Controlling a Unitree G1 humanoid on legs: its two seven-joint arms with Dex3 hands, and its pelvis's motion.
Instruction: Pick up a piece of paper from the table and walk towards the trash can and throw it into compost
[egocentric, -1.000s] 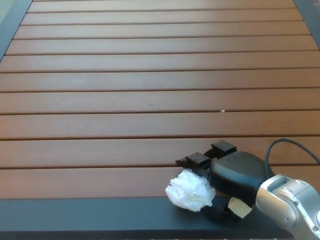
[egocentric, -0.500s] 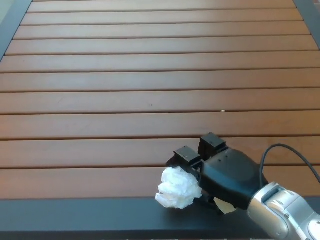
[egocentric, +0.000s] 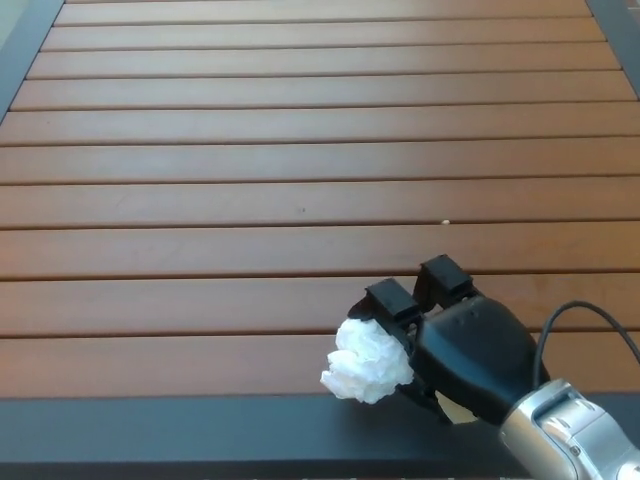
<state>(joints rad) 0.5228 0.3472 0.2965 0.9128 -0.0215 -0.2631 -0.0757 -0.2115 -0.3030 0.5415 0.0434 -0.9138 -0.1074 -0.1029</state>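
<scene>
The crumpled paper (egocentric: 367, 362) is a white wad low in the frame, just right of centre, sitting over the line where the brown slats of the desk (egocentric: 300, 170) meet its dark front edge (egocentric: 160, 428). No bin or other container appears anywhere in the view, so nothing can be said about contents. The right hand (egocentric: 445, 335) comes in from the lower right corner and lies directly against the paper's right side, with two black fingers (egocentric: 390, 298) curling over the top of the wad; the hand is closed around the paper. Whether the wad is lifted clear of the desk or resting on it cannot be told. The thumb is partly visible beneath the palm and the paper. The silver forearm (egocentric: 570, 435) is cut off by the bottom right of the frame, and a thin black cable (egocentric: 590, 312) loops above it.
</scene>
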